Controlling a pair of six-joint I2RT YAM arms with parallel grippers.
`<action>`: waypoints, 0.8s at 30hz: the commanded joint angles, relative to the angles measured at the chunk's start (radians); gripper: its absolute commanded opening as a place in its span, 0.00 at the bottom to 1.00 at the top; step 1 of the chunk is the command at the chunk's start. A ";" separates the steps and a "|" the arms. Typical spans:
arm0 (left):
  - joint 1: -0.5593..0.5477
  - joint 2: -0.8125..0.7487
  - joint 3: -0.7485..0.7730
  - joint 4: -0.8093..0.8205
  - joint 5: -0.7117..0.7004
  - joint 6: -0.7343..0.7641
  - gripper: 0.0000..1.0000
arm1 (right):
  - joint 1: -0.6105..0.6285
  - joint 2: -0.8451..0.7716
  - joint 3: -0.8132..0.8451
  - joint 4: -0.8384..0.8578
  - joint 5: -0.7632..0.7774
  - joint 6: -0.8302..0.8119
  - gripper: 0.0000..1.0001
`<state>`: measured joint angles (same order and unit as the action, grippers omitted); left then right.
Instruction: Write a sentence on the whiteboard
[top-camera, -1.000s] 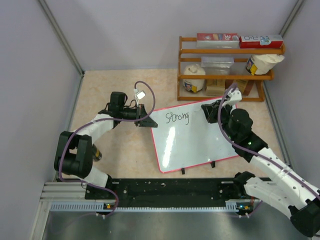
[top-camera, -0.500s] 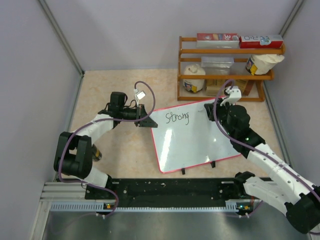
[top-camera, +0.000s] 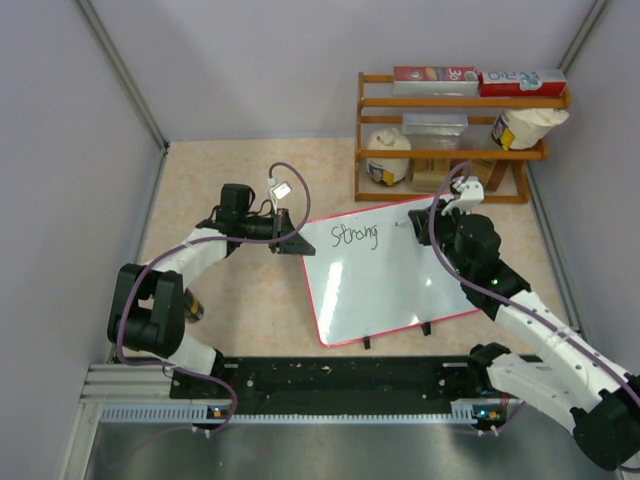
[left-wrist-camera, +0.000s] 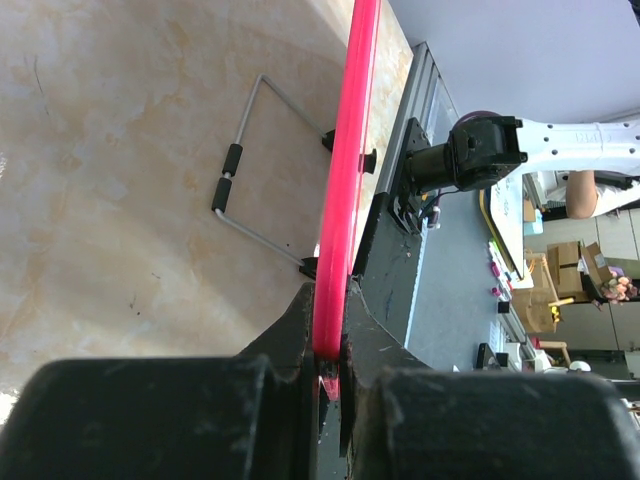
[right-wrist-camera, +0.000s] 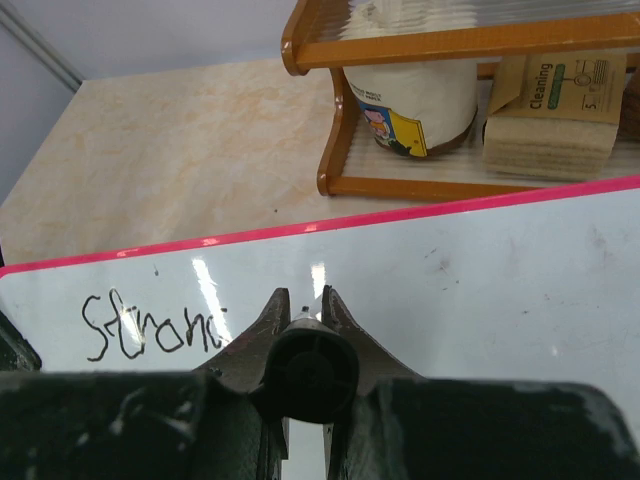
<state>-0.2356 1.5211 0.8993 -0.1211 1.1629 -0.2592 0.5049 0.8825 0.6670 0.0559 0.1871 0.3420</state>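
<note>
A large, glossy white whiteboard (top-camera: 390, 285) with a thin red rounded-corner frame sits on the mottled beige desk (top-camera: 230, 170). It is skewed, with its far edge just in front of a brown wooden rack (top-camera: 460, 152) of cartons and tubs. The left tool (top-camera: 289, 241) is clamped tight on the board's left edge. In its wrist view the black fingers (left-wrist-camera: 300, 335) pinch the red frame (left-wrist-camera: 347, 180) from both sides, and a bent grey wire stand (left-wrist-camera: 245, 165) shows beside the board.

The sentence (top-camera: 356, 235) so far is one thin black handwritten word, "Strong", near the top left corner. The right tool (top-camera: 418, 224) hangs over the board's upper edge, closed around a black round-barrelled marker (right-wrist-camera: 310, 370) seen end-on. The marker points at the white surface (right-wrist-camera: 500, 270) just right of the word (right-wrist-camera: 150, 325). Whether the tip touches I cannot tell.
</note>
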 joint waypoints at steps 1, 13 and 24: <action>-0.041 0.007 -0.031 -0.037 -0.143 0.144 0.00 | -0.012 -0.020 -0.038 -0.028 -0.009 0.011 0.00; -0.041 0.005 -0.034 -0.037 -0.146 0.143 0.00 | -0.011 -0.070 -0.084 -0.037 -0.031 0.026 0.00; -0.042 0.005 -0.037 -0.032 -0.146 0.143 0.00 | -0.011 -0.025 -0.021 0.004 0.031 0.028 0.00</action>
<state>-0.2356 1.5211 0.8993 -0.1246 1.1618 -0.2600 0.5049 0.8261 0.6010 0.0612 0.1711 0.3782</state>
